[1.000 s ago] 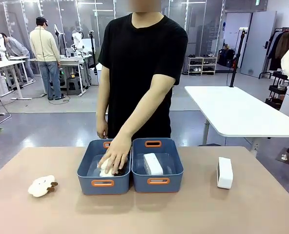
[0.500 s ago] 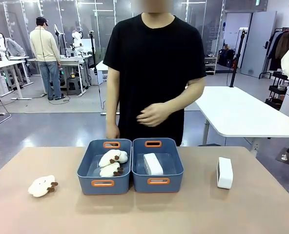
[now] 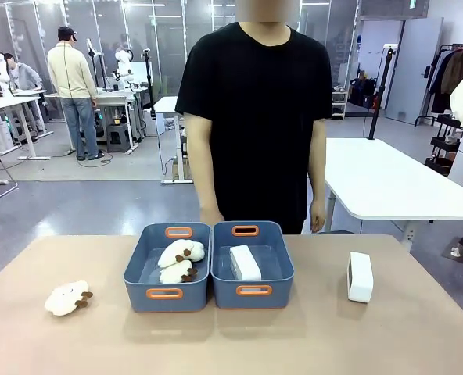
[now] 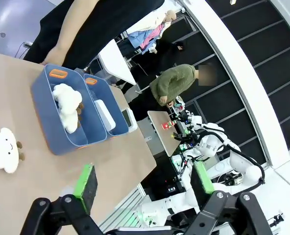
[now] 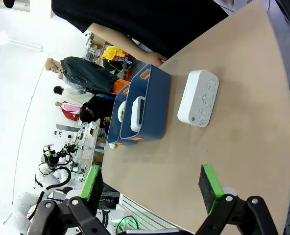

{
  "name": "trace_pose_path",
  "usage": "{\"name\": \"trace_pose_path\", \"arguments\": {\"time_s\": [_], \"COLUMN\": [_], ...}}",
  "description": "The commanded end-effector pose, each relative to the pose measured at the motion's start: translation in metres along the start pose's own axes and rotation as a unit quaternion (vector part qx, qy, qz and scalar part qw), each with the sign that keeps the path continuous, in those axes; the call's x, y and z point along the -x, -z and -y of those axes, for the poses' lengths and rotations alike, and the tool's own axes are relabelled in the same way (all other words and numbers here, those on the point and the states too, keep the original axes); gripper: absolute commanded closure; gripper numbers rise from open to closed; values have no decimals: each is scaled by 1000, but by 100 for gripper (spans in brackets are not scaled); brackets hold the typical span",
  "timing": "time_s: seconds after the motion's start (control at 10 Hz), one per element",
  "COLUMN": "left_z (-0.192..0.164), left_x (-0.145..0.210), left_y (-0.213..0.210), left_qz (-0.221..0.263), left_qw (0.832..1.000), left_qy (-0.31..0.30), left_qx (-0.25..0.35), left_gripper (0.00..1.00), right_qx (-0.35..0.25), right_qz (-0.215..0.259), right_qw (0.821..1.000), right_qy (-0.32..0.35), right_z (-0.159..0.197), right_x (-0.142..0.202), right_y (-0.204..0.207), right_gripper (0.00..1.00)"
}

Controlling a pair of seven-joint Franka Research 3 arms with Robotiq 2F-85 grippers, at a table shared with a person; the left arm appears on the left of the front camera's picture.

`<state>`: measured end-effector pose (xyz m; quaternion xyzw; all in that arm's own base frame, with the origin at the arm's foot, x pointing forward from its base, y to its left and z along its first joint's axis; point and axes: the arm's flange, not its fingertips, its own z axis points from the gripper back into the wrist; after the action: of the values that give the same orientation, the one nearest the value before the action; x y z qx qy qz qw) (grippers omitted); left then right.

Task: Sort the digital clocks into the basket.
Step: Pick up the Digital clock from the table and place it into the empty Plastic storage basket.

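1 digital clock [image 3: 245, 262] sits sorted in the basket [image 3: 277, 293], the other clock [image 3: 360, 276] right of it; left pincer [image 4: 144, 180], right pincer [image 5: 150, 183] gape empty.

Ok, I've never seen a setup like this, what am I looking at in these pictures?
One picture looks across a tan table at a person standing with arms down. The other two come from cameras on a robot's wrists: the black fingers with green pads at the bottom are its left hand and right hand, both open and holding nothing. On the table sit two blue-grey baskets. The left basket holds two plush toys; the right basket holds one white digital clock. A second clock stands on the table to the right, and another plush toy lies on the left.
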<state>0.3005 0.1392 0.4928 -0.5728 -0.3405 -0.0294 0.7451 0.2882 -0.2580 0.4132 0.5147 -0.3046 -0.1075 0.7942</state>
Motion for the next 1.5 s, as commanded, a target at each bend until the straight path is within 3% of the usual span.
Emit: {"name": "trace_pose_path", "arguments": {"time_s": [0.0,0.1,0.3,0.6,0.8,0.9,1.0,1.3,1.4], "left_z": [1,1,1,1,1,1,1,1,1], "left_x": [2,2,2,2,2,2,2,2,2], "left_y": [-2,-2,-2,-2,-2,-2,-2,-2,-2], "left_qz": [-8,-8,-8,-8,-8,-8,-8,-8,-8], "left_qw": [1000,1000,1000,1000,1000,1000,1000,1000,1000], "left_qy": [7,7,7,7,7,7,7,7,7], "left_qx": [2,2,2,2,2,2,2,2,2], "left_gripper": [3,3,3,3,3,3,3,3,3], "right_qx": [0,99,222,312,321,320,306,304,344], "right_qz": [0,-25,-101,-157,-171,-143,-172,-171,-186], "right_qw": [1000,995,970,936,929,933,934,934,917], "right_qy": [0,-13,-13,-47,-61,-83,-66,-77,-82], "right_z": [0,-29,-58,-77,-76,-82,-81,-81,-81], "right_x": [0,1,-12,1,14,22,11,11,8], "right_y": [0,15,78,154,179,175,182,184,209], "right_gripper": [0,0,0,0,0,0,0,0,0]}}
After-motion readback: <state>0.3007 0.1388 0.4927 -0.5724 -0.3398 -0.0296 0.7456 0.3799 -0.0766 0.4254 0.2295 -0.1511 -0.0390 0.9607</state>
